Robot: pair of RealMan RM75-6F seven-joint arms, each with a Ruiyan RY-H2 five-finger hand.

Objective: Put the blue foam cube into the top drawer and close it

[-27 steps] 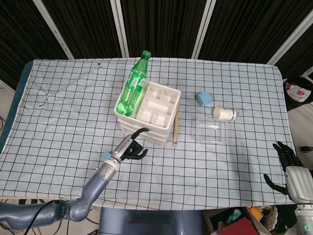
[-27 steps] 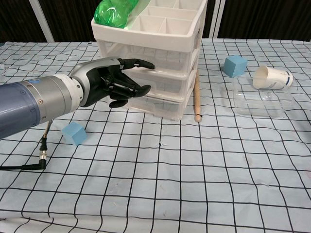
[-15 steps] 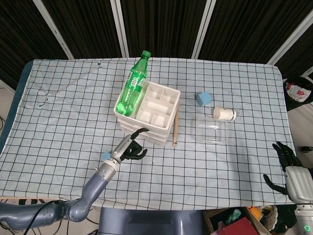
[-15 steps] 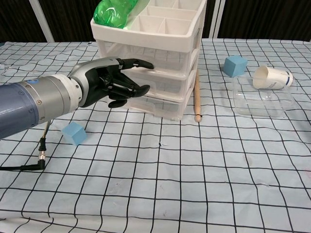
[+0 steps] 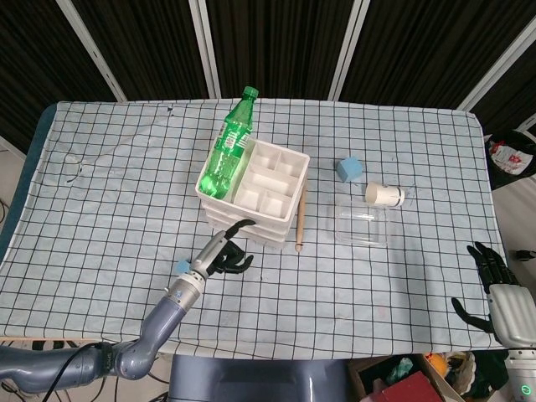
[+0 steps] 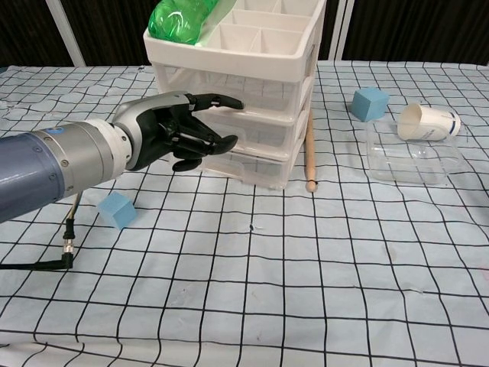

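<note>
Change: since the earlier frames we see almost nothing move; our left hand (image 6: 177, 131) stays in place before the drawer fronts, and all else stays put.
Left hand: we hold it just in front of the white drawer unit (image 6: 252, 92), one finger stretched out towards the upper drawer front, the other fingers curled in, nothing held. We cannot tell whether the fingertip touches the plastic.
Right hand: we see it (image 5: 494, 285) at the table's near right corner in the head view, fingers apart, holding nothing.
Blue foam cube: one cube (image 6: 117, 209) lies on the checked cloth (image 6: 306, 260) below our left forearm, near the unit but apart from it. A second blue cube (image 6: 370, 103) sits well to the right, beside the paper cup.
Drawers: all appear pushed in, as far as we can tell.
Bottle: a green plastic bottle (image 5: 228, 144) lies on the unit's top tray.
Stick: a wooden stick (image 6: 309, 151) lies along the unit's right side.
Cup: a paper cup (image 6: 426, 122) lies on its side at the edge of a clear plastic box (image 6: 412, 159).
</note>
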